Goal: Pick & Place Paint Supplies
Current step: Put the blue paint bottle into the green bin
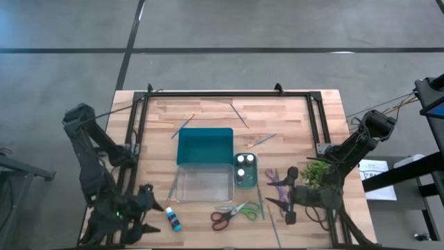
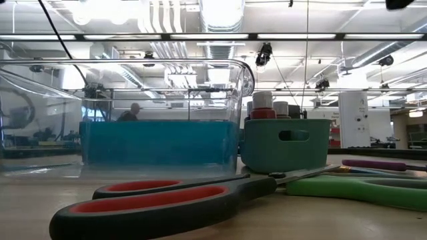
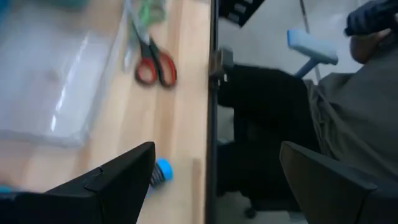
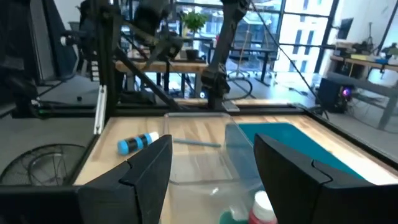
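A blue paint bottle [image 1: 173, 219] with a white cap lies on its side near the table's front edge. My left gripper [image 1: 149, 212] hovers open just left of it, one finger close to the bottle [image 3: 160, 172]. Three capped bottles [image 1: 244, 165] stand in a small teal cup [image 1: 245, 182]. Red-and-green scissors [image 1: 234, 214] lie flat in front of the clear container [image 1: 203, 185], and purple scissors [image 1: 277, 179] lie right of the cup. Thin brushes [image 1: 182, 125] lie at the back. My right gripper [image 1: 286, 196] is open above the table's right part with nothing between its fingers [image 4: 149, 168].
A teal tray [image 1: 205, 147] lies behind the clear container. A green plant sprig [image 1: 319, 173] shows beside my right arm. A black frame [image 1: 229, 95] runs along the table's far and side edges. A seated person [image 3: 357, 106] is beyond the table's near edge.
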Robot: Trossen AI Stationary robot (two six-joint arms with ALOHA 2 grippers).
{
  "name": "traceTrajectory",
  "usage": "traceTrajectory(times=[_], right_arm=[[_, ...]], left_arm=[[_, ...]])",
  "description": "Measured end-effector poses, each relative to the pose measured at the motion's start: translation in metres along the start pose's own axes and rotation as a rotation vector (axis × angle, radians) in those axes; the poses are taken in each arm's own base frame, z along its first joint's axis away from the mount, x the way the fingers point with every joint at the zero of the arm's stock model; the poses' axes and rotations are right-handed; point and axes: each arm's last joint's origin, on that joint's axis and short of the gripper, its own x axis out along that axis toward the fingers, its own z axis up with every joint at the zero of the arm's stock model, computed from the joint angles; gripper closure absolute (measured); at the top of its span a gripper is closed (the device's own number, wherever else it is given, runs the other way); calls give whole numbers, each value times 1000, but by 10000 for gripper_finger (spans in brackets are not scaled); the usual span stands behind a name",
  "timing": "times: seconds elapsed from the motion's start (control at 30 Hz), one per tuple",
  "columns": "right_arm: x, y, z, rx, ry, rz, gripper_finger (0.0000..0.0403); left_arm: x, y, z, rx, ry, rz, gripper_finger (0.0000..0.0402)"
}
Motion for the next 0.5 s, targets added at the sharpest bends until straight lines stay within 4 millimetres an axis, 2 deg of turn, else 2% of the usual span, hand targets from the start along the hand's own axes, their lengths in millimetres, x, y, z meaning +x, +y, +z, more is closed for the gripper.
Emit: traceTrajectory(times=[0.23, 0.5], right_arm=[[1, 6, 10, -1, -16, 22, 181], [1, 7, 13, 1, -21, 34, 181]], left_arm=[[47, -14, -31, -28, 137, 48, 51], [93, -10, -61, 5, 281, 159, 51]])
